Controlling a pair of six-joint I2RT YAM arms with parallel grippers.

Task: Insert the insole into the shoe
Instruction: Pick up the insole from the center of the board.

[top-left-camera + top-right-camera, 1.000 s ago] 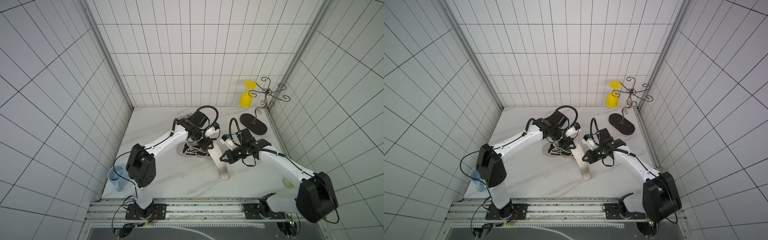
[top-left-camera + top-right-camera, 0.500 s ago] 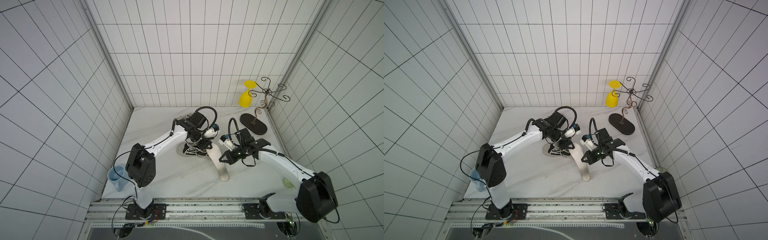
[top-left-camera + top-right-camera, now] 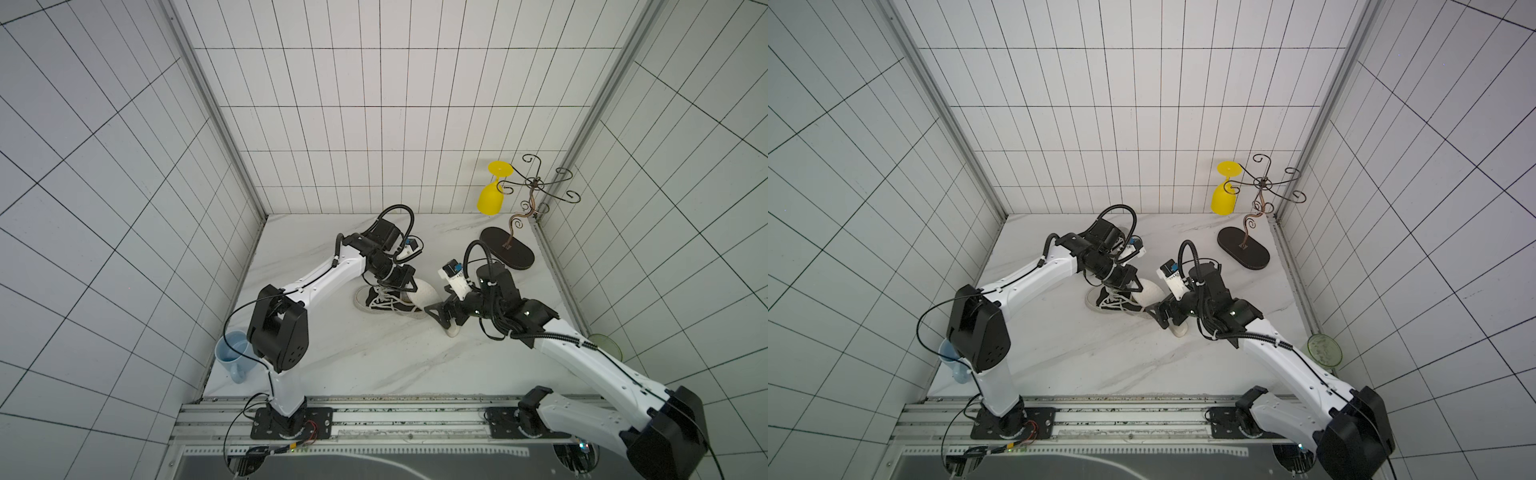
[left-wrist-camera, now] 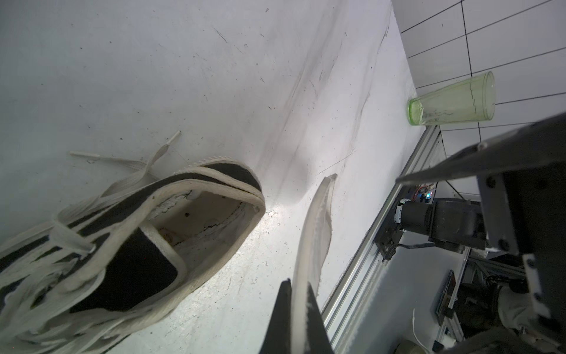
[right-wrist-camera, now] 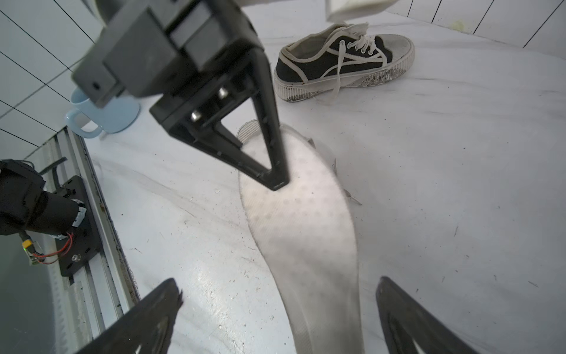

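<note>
Right gripper (image 5: pixel 280 283) released insole (image 5: pixel 301 214), left gripper (image 4: pixel 297 286) pinching

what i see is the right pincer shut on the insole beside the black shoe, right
No, it is the left pincer that is shut on the insole beside the black shoe; the left wrist view shows it. The right pincer stands open.

Top views look down from high; close wrist views both catch the shoe (image 5: pixel 352 61) and insole (image 5: pixel 303 226).

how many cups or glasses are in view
3: blue mug by the left arm's base, green tumbler against the right wall, yellow goblet hanging from the wire rack.
</note>
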